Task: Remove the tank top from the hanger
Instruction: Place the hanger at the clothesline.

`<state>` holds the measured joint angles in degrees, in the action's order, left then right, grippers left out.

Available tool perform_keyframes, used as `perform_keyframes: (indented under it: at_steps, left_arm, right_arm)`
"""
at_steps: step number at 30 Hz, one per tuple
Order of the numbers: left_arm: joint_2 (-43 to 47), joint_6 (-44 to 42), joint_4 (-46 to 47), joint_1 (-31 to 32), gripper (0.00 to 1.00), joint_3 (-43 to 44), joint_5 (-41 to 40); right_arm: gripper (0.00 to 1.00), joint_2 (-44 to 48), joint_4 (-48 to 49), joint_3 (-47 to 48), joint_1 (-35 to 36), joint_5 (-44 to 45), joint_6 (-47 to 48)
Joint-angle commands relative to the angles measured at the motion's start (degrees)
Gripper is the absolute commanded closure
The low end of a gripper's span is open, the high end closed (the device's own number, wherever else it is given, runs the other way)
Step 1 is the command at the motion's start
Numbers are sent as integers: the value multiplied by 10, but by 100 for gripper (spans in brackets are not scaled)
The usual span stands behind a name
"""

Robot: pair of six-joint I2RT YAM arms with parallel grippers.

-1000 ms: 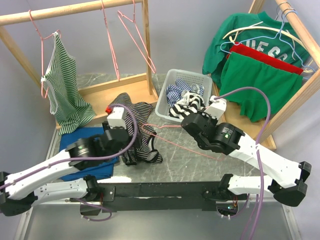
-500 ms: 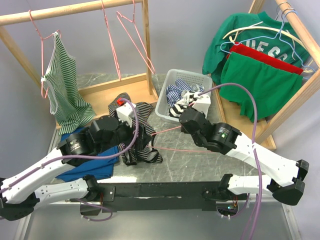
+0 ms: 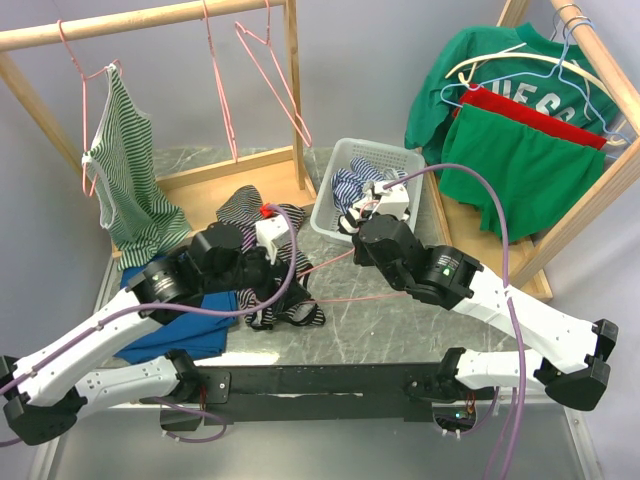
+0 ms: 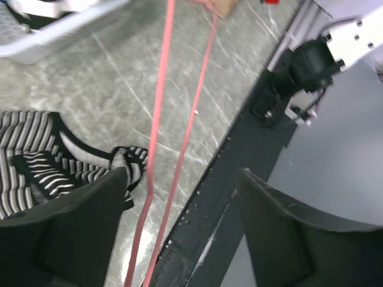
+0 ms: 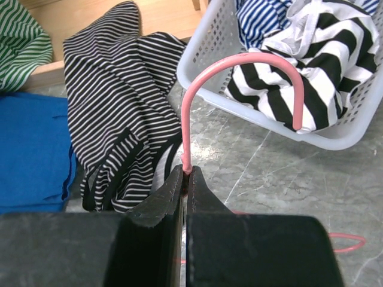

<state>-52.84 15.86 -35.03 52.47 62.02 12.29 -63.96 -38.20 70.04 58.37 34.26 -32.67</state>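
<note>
Your right end effector [image 5: 185, 176] is clamped tight on the pink hanger [image 5: 239, 60], its jaws pinched on the wire neck just below the hook. From that grip the hook rises and arches to the right, and its tip hangs in front of the wall of the white basket [image 5: 335, 140]. The basket sits just ahead and to the right of the fingers, with striped clothes [image 5: 299, 72] piled in it. The black-and-white striped tank top [image 5: 114, 101] lies crumpled on the bench [image 5: 251, 161], ahead and to the left of this end effector. A blue cloth [image 5: 30, 149] lies further left, right beside the tank top's edge.

Your left end effector [image 4: 182, 179] stands wide and grips nothing. Two of the hanger's wires run lengthwise between its fingers [image 4: 90, 227] over the grey bench, touching neither finger as far as you can see. The tank top's bunched fabric sits just beside the left finger, with one dark-edged strap reaching close to the nearer wire. You cannot tell whether that strap loops around the wire or merely lies beside it.
</note>
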Motion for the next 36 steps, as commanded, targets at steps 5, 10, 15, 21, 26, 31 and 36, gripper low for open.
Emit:
perform_keyframes:
  at_steps: [5,10,15,21,26,31,36]
  left_arm:
    - [-9,-2,44,-3,32,-12,48]
    - [-12,4,46,-3,47,-7,25]
    - [-7,8,59,-4,71,-10,-6]
    - [-19,12,43,-6,99,-4,-36]
    - [-6,19,46,-6,99,-12,-52]
    - [15,29,45,-6,99,-23,-61]
    - [27,38,41,-6,99,-30,-55]
  right_arm:
    - [100,12,33,6,3,-8,19]
    - [100,7,30,6,5,-9,19]
    - [100,4,33,6,4,-16,21]
    - [100,3,35,6,7,-22,22]
    - [100,20,61,-5,7,-53,26]
    - [94,43,87,-27,7,-69,24]
    - [53,46,86,-28,7,-80,23]
